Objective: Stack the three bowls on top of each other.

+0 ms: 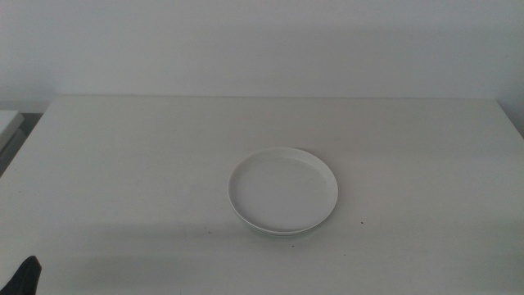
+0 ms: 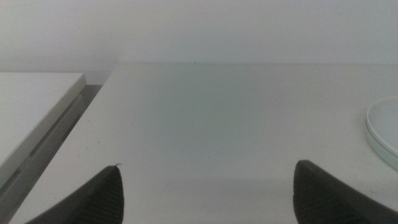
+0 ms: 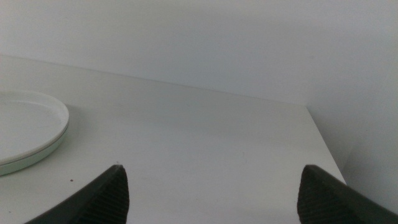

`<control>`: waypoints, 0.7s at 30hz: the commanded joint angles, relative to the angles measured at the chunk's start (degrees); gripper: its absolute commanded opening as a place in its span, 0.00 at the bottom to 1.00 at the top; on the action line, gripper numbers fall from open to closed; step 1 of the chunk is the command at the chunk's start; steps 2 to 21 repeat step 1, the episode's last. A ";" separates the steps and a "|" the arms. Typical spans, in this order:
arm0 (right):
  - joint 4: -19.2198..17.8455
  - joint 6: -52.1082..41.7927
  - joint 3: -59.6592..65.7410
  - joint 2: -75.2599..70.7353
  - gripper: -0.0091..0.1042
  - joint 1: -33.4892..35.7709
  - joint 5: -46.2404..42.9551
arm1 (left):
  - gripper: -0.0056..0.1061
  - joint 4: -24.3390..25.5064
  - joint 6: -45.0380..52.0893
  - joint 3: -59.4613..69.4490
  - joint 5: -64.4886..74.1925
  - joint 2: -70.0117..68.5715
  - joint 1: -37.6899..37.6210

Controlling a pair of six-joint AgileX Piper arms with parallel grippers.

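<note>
Since the bowls (image 1: 282,191) already sit nested right of centre on the table (image 1: 123,164), white uppermost, we judge little remains. Our left pincer (image 2: 205,193) and right pincer (image 3: 214,193) both gape empty, well apart; a careless sweep could still knock the stack.

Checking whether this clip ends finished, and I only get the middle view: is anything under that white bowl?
Observer: Yes. The right wrist view shows a pale green bowl rim under the white bowl.
Operator: Is the right gripper holding anything?
Observer: No, the right gripper is open and empty, over bare table beside the bowls.
Operator: And the left?
Observer: The left gripper is open and empty too, apart from the bowls.
</note>
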 commanded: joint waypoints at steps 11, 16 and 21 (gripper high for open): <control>-0.01 -0.33 0.14 -0.29 0.85 -0.32 -0.45 | 0.89 0.11 0.06 0.03 -0.75 -0.23 0.03; -0.01 -0.33 0.14 -0.29 0.85 -0.32 -0.45 | 0.89 0.11 0.06 0.03 -0.75 -0.23 0.03; -0.01 -0.33 0.14 -0.29 0.85 -0.32 -0.45 | 0.89 0.11 0.06 0.03 -0.75 -0.23 0.03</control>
